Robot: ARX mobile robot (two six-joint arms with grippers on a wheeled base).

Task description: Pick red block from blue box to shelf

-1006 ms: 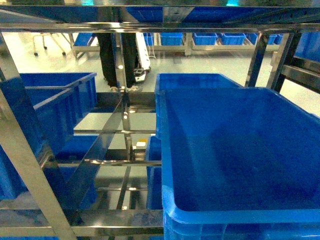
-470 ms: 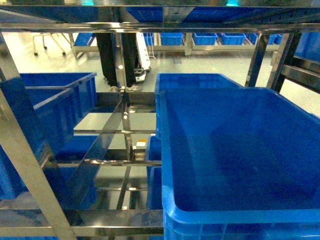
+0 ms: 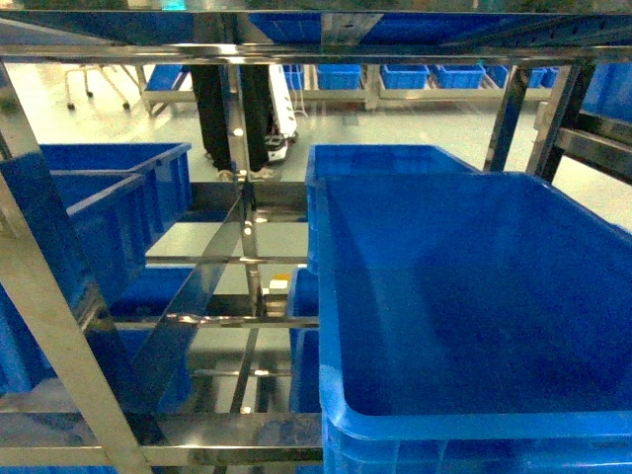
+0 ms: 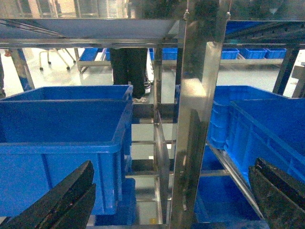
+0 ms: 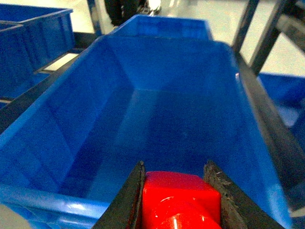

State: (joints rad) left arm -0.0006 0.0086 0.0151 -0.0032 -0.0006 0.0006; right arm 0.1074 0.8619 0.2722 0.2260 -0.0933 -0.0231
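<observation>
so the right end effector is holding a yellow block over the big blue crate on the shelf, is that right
Not quite: the block is red, not yellow. The right wrist view shows the red block clamped in the right end effector, over the big blue crate on the shelf.

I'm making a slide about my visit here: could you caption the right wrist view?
Right end effector clamps the red block above a deep blue crate on the shelf.
</observation>
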